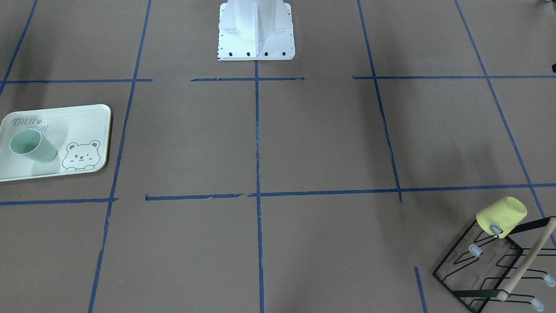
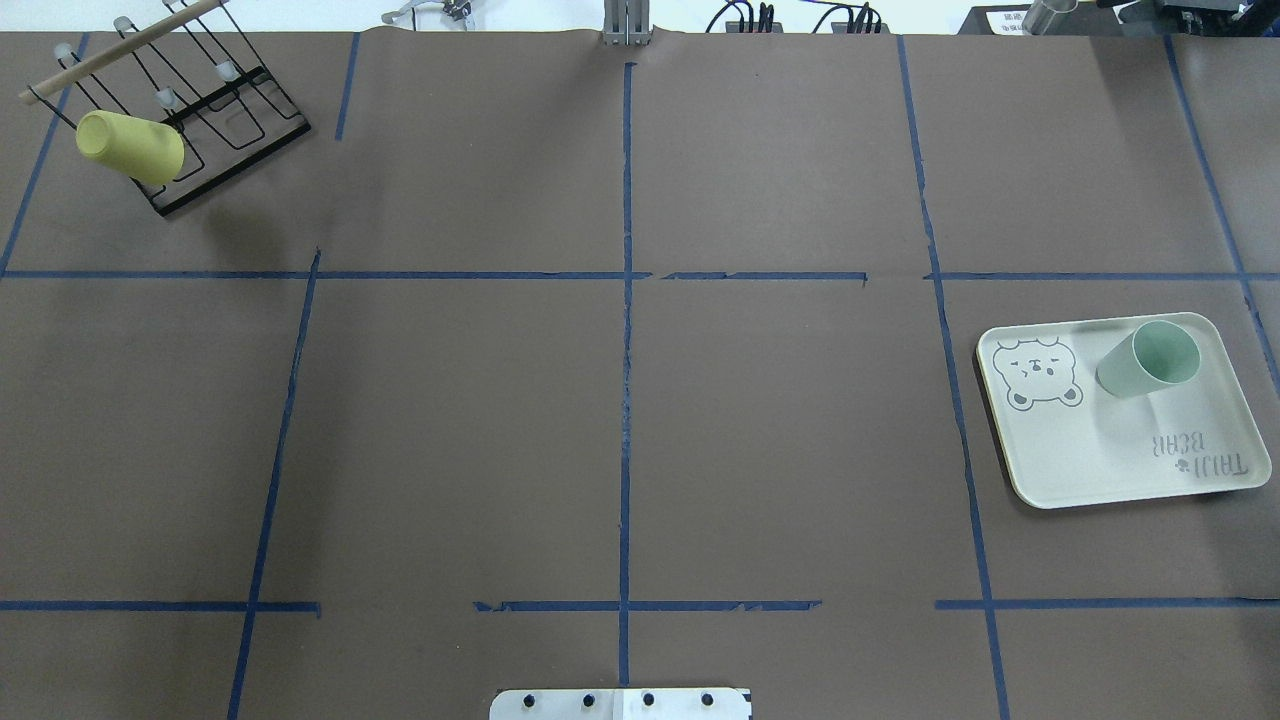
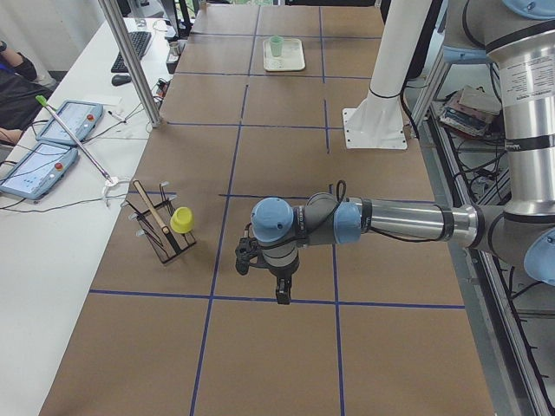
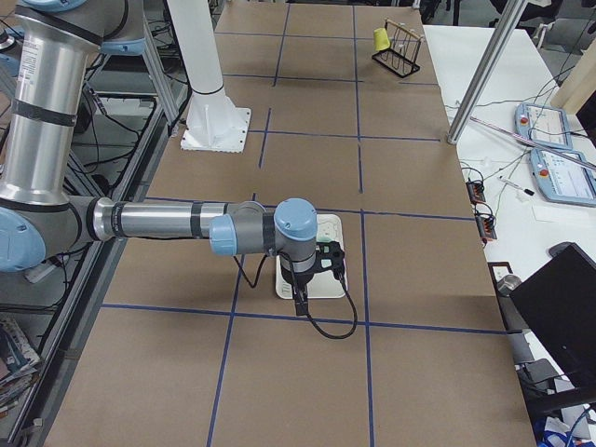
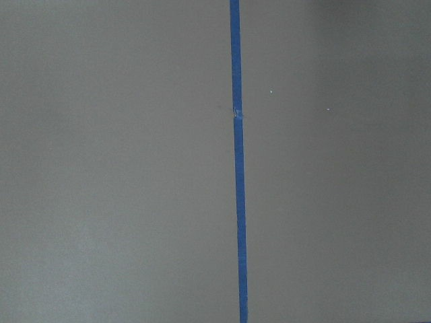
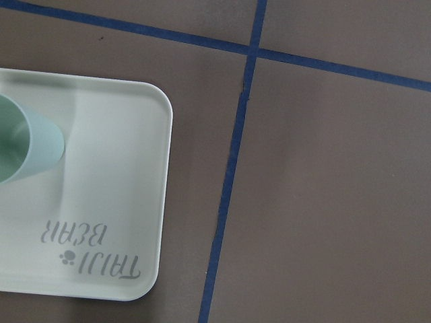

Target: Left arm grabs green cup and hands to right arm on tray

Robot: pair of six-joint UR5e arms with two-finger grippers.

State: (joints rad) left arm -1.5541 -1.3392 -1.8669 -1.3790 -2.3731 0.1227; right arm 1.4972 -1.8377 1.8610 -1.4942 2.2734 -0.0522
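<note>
The green cup (image 1: 32, 147) stands upright on the tray (image 1: 80, 124), at the robot's right end of the table. It also shows in the overhead view (image 2: 1148, 360) on the tray (image 2: 1080, 450), and in the right wrist view (image 6: 27, 145). My right gripper (image 4: 312, 275) hangs above the tray's near edge (image 4: 328, 291), apart from the cup; I cannot tell whether it is open or shut. My left gripper (image 3: 267, 276) hangs above bare table over a blue tape line, far from the cup (image 3: 275, 45); I cannot tell its state either.
A yellow cup (image 1: 501, 216) hangs on a black wire rack (image 1: 478, 269) at the robot's far left corner, also in the overhead view (image 2: 130, 147). The white robot base (image 1: 256, 32) stands at mid table. Operators' tablets (image 3: 61, 121) lie on a side desk.
</note>
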